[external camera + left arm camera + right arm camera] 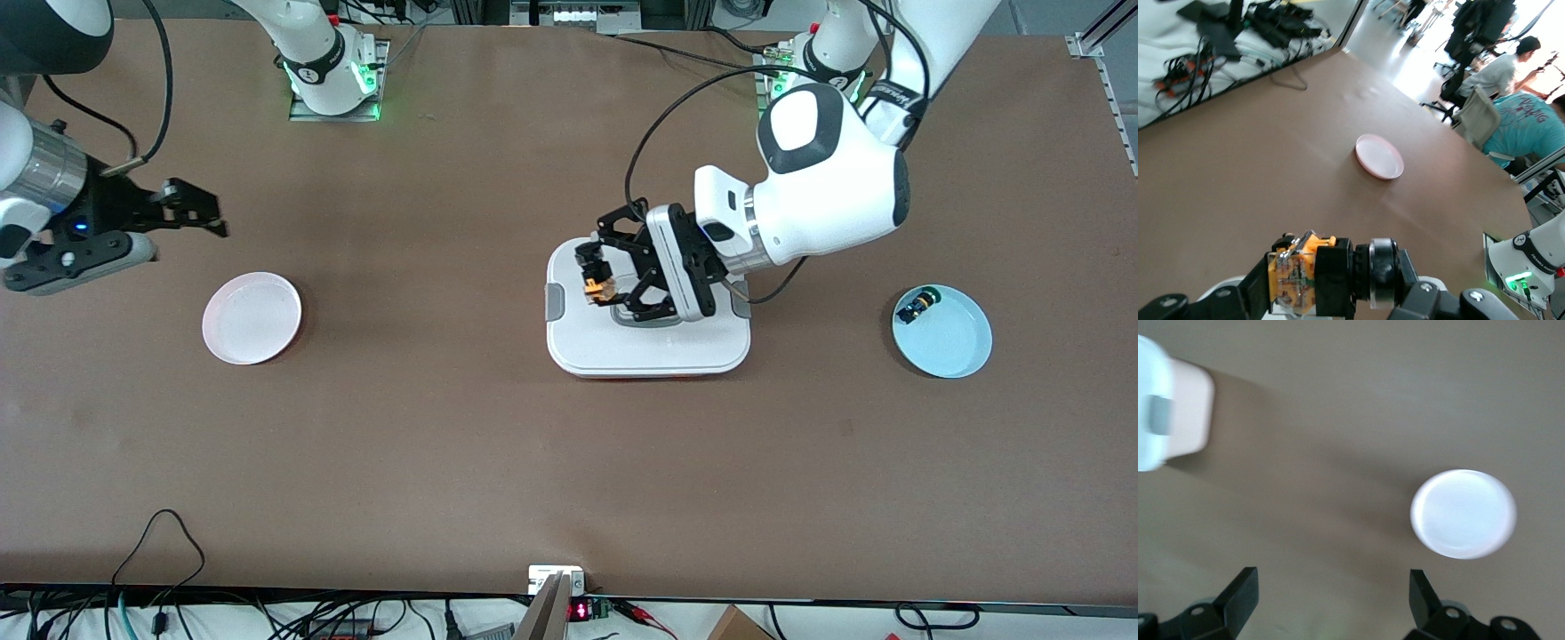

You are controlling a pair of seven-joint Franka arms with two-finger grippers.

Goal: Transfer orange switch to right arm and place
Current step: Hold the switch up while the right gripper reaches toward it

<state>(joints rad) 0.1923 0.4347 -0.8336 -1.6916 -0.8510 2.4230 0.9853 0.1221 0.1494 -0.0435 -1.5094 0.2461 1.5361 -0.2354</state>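
The orange switch [596, 287], a black cylinder with a tan-orange block end, hangs high above the white tray [649, 351] at the table's middle. My left gripper [594, 276] is shut on it. In the left wrist view the switch [1293, 277] lies crosswise in the left gripper [1338, 283], black body and silver ring beside the orange block. The right arm's gripper [209, 213] hovers open and empty over the table at the right arm's end, near the pink plate [252, 317]. In the right wrist view its fingers [1238, 593] stand wide apart over bare table.
A blue plate [942, 331] at the left arm's end holds another small black switch [916, 307]. The pink plate [1463, 513] and the tray's corner [1178, 413] show in the right wrist view. The pink plate [1379, 157] also shows in the left wrist view.
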